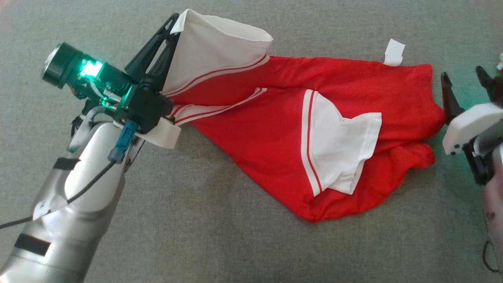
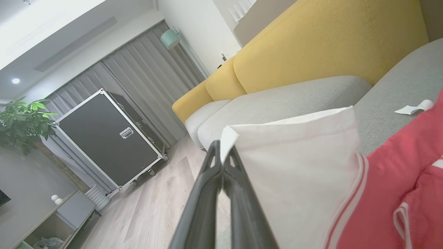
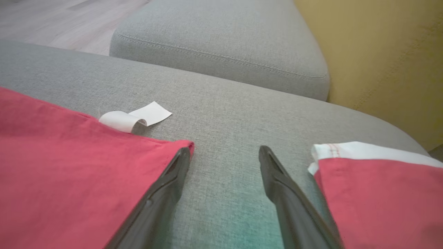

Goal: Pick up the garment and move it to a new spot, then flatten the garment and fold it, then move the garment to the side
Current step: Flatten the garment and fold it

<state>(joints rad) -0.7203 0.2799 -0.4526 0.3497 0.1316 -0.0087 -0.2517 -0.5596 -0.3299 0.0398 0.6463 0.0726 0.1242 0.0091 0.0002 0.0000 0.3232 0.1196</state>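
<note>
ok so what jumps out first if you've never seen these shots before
The bright red garment with white sleeves, sprawled across the grey sofa seat in the middle of the head view. Next, the left gripper, shut on one white sleeve and holding it raised at upper left. The right gripper stands open beside the garment's right edge.

One garment (image 1: pixel 275 129), one other red cloth (image 3: pixel 373 197), two tools (image 1: pixel 175 19) (image 1: pixel 462 74)

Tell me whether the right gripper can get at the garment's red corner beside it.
Probably yes. The right gripper stands open, one finger right at the red corner of the garment, with bare grey cushion between its fingers; nothing seems to block it.
</note>
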